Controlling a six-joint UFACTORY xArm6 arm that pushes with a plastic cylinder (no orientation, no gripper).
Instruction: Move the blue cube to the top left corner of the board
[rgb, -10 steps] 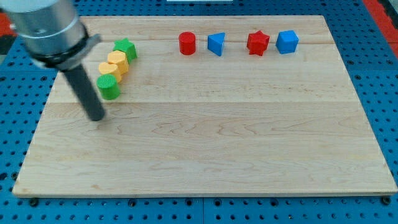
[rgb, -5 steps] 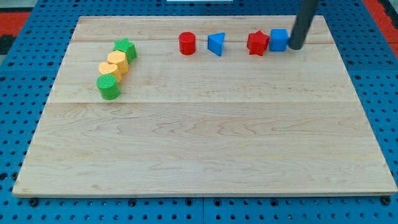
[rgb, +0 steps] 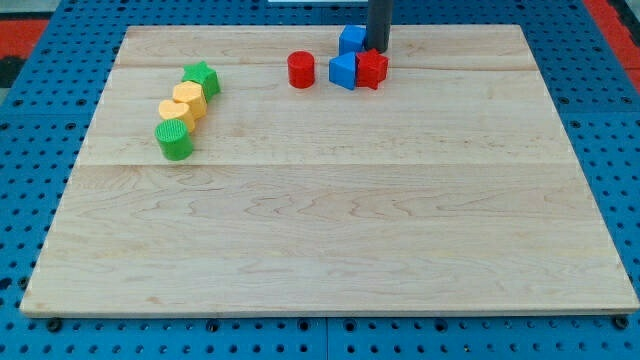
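The blue cube (rgb: 351, 39) sits near the board's top edge, a little right of centre. My tip (rgb: 377, 48) touches its right side, and the dark rod rises out of the view's top. Just below the cube, the blue triangular block (rgb: 343, 71) and the red star (rgb: 372, 68) stand pressed together. The red cylinder (rgb: 301, 69) stands to their left.
At the upper left lie a green star (rgb: 202, 78), two yellow blocks (rgb: 188, 98) (rgb: 173, 111) and a green cylinder (rgb: 175, 140) in a slanted row. The wooden board (rgb: 330, 230) lies on a blue pegboard.
My tip has swept left along the top, pushing the blue cube left and up. The red star has slid left against the blue triangular block.
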